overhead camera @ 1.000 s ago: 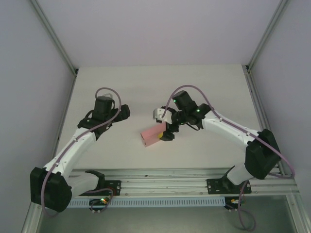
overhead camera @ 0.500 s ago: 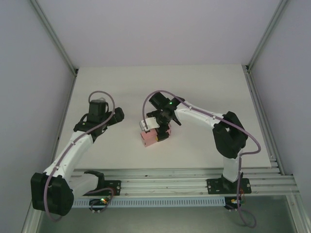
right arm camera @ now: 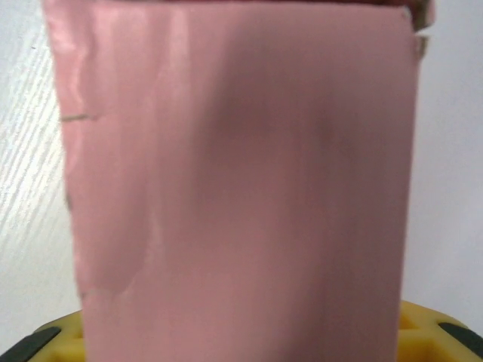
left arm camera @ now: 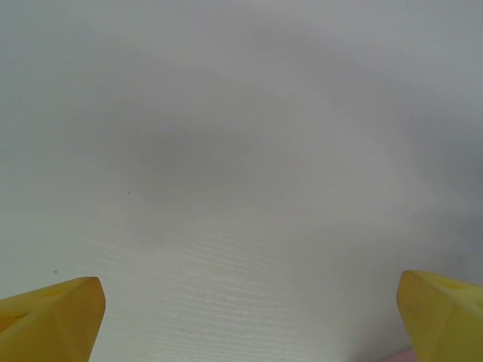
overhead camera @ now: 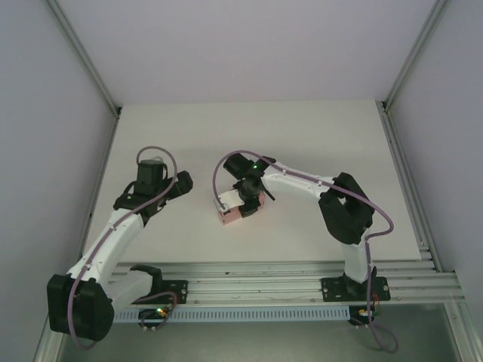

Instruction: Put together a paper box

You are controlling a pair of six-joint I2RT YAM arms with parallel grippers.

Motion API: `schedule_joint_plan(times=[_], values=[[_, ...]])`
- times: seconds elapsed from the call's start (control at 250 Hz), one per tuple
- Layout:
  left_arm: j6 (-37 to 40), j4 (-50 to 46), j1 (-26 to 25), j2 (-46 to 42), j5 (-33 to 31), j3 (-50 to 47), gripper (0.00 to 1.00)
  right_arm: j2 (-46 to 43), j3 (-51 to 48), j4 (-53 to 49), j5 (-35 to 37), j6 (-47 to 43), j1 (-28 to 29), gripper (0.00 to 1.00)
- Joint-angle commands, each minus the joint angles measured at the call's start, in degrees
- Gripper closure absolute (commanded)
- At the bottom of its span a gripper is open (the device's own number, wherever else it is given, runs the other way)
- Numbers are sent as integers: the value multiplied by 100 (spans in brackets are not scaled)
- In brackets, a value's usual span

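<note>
The right gripper has turned and come down over the pink paper box within the last second, its arm now folded sharply at the elbow. The box sits near the middle of the white table and has been nudged slightly left. The jaws have been narrowing. This looks like a grasp around the whole box, so assembly seems well under way.

From above, the wrist hides the contact. The right wrist camera shows creased pink card hard against the lens, with yellow fingers just visible beneath. Whether they actually clamp the card cannot be told.

The left gripper waits to the box's left, apart from it. Its own camera shows yellow fingertips spread wide over bare table, holding nothing.
</note>
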Motion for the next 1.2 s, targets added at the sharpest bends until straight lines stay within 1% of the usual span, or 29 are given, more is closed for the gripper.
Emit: schedule_joint_plan(times=[0.0,0.096,0.184,0.268,0.351,0.523,0.599,0.671,0.771,0.859,0.891,0.935,0.975,1.026,1.078,1.11,1.194], values=[[-124,-13,58,-174,104,-70,0,-374,-301,507,750,247,22,56],[-138,-41,54,-273,76,-112,0,-644,-596,1263,1517,530,6,55],[-145,-41,55,-387,52,-160,0,-811,-959,2166,2414,669,-38,56],[-146,-55,59,-464,7,-192,0,-860,-1267,2963,3024,734,-145,59],[-137,-72,57,-502,-10,-197,0,-820,-1539,3718,3283,869,-302,58],[-130,-112,69,-504,-10,-183,0,-485,-1857,4647,3428,911,-554,57],[-137,-112,67,-498,-21,-194,0,-373,-2027,5042,3362,842,-609,57],[-146,-104,64,-493,-22,-216,0,-342,-2252,5406,3103,833,-669,50],[-122,-127,66,-493,-5,-201,0,-346,-2423,5486,2787,819,-750,50],[-102,-166,67,-490,-17,-201,0,-328,-2525,5516,2795,673,-767,49],[-93,-168,70,-494,-21,-201,0,-343,-2508,5486,2816,697,-761,47],[-85,-169,65,-490,-18,-205,0,-391,-2508,5283,2758,732,-759,43],[-79,-153,65,-485,-6,-214,0,-483,-2507,5010,2585,729,-760,36],[-74,-123,66,-477,21,-237,0,-621,-2556,4639,2236,724,-775,22],[-67,-87,62,-457,48,-258,0,-756,-2637,4448,1963,746,-777,12],[-60,-81,66,-455,61,-261,0,-851,-2668,4282,1802,787,-764,0],[-49,-86,64,-430,44,-278,0,-1131,-2644,3714,1393,932,-737,0]])
